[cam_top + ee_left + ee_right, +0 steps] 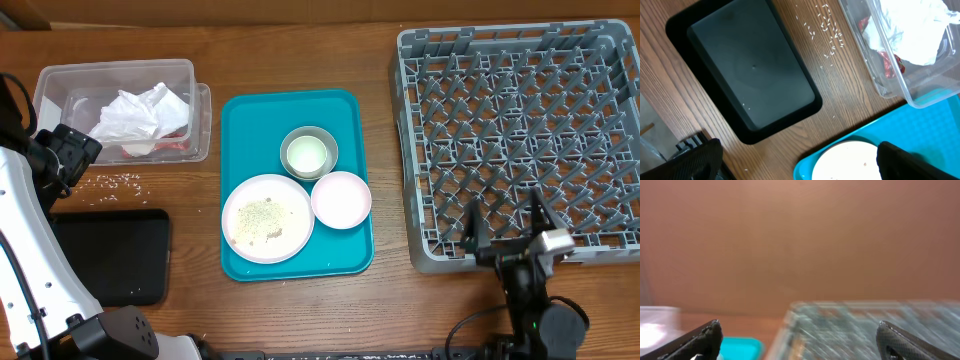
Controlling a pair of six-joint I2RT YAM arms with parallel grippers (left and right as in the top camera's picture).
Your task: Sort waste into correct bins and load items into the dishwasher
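The clear tub (120, 75) at the back left holds the crumpled white napkin (140, 115) and the red wrapper (888, 64). Rice crumbs (118, 181) lie on the table between the tub and the black tray (110, 255). The teal tray (240, 120) carries the plate (267, 218) with crumbs on it, the grey bowl (308, 153) and the white bowl (341, 199). A small cup is in the grey bowl. My left gripper (68, 150) is open and empty, raised over the table's left side. My right gripper (505, 228) is open and empty at the dish rack's (520, 130) front edge.
The left wrist view shows the black tray (750, 70), rice crumbs (827, 30), the tub's corner (900, 92) and the plate's edge (845, 160) between my fingers (800, 165). The right wrist view is blurred: rack (865, 325), teal tray corner (742, 347), open fingers (800, 340).
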